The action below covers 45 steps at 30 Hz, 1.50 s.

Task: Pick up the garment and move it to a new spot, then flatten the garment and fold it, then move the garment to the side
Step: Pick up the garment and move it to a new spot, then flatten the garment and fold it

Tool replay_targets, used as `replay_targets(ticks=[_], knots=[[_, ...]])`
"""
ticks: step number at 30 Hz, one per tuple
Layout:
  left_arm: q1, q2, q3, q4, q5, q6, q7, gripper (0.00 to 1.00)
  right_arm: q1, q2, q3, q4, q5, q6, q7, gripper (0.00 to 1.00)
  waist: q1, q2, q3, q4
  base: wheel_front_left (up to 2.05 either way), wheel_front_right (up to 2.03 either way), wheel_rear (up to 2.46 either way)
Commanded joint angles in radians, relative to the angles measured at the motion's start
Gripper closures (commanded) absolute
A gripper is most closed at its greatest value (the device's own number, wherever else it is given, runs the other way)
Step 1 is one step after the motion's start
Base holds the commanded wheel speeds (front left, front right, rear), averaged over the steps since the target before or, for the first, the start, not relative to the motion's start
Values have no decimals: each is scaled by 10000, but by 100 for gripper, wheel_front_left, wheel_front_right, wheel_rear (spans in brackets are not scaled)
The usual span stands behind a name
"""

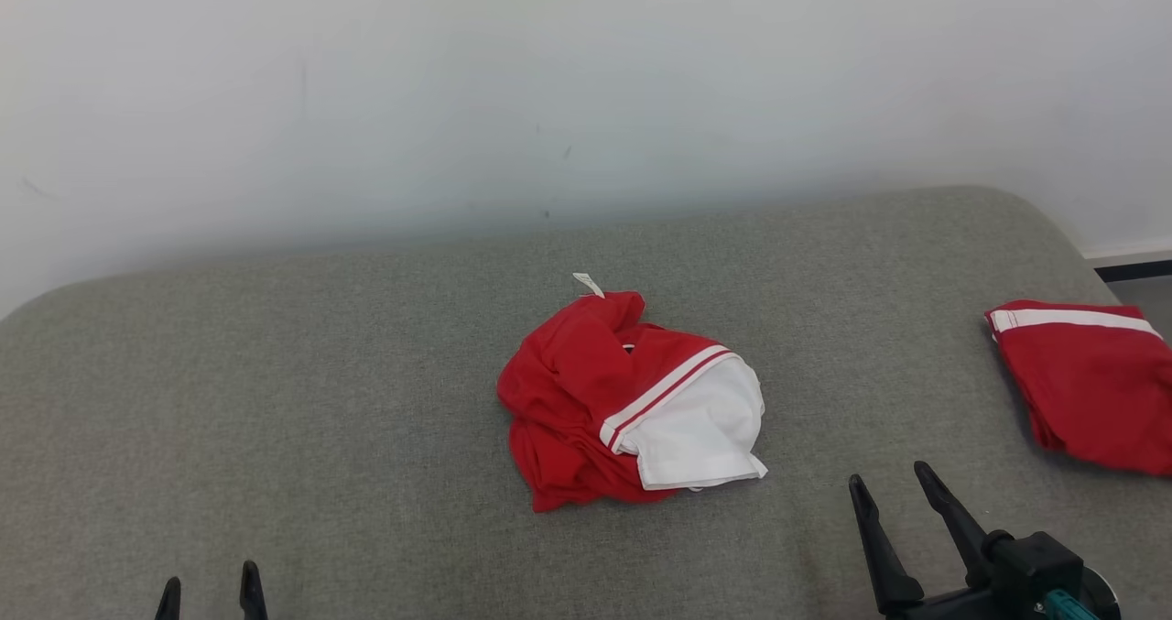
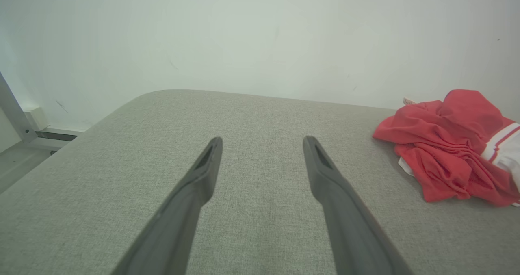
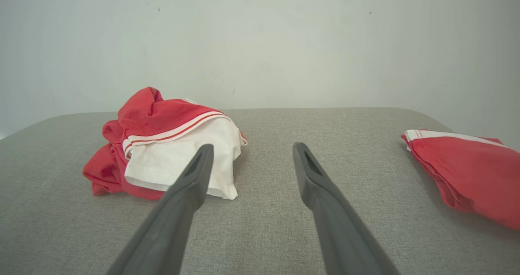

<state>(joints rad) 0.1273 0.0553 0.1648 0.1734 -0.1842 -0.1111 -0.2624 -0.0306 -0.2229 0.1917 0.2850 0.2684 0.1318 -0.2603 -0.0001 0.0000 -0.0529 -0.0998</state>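
Fig.: crumpled red-and-white garment [image 1: 586,400] at frame centre on grey bench [image 1: 275,400]. Left hand [image 1: 209,576] (lower left) and right hand [image 1: 887,473] (lower right) are both spread wide, holding nothing. We judge the cloth light, limp and unlikely to slip; we'd pinch the white hem [image 1: 700,475] w/ the right hand.

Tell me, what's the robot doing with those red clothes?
Nothing is held yet. A crumpled red and white garment lies in the middle of the grey cushion. The robot's left gripper and right gripper are both open on the near side, touching nothing. Another red garment lies at the far right.
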Motion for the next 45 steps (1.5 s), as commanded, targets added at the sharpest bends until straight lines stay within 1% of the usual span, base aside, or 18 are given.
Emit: replay_targets(ticks=[1, 9, 24, 41, 43, 45], knots=[[46, -25, 6, 22, 56, -17, -30, 0, -54, -45, 36, 47, 73, -26, -24, 0, 1, 0, -12, 10, 0, 0, 0], [106, -53, -128, 112, 22, -46, -30, 0, -243, -107, 228, 212, 142, -26, -42, 0, 1, 0, -19, 54, 0, 0, 0], [242, -55, -519, 53, -265, 279, -30, 0, -276, -111, 376, 210, 211, -26, -55, 0, 1, 0, -12, -17, 0, 0, 0], [171, -56, -697, -7, -387, 359, -31, 0, -481, -151, 471, 205, 308, -26, -41, 0, 1, 0, 59, -48, 0, 0, 0], [197, -56, -727, -36, -421, 385, -31, 0, -631, -191, 545, 225, 440, -26, 185, 0, 1, 0, 85, -22, 0, 0, 0], [215, -56, -783, -66, -435, 388, -31, 0, -865, -244, 468, 369, 575, -26, 655, 0, 1, 0, 122, 34, 0, 0, 0]])
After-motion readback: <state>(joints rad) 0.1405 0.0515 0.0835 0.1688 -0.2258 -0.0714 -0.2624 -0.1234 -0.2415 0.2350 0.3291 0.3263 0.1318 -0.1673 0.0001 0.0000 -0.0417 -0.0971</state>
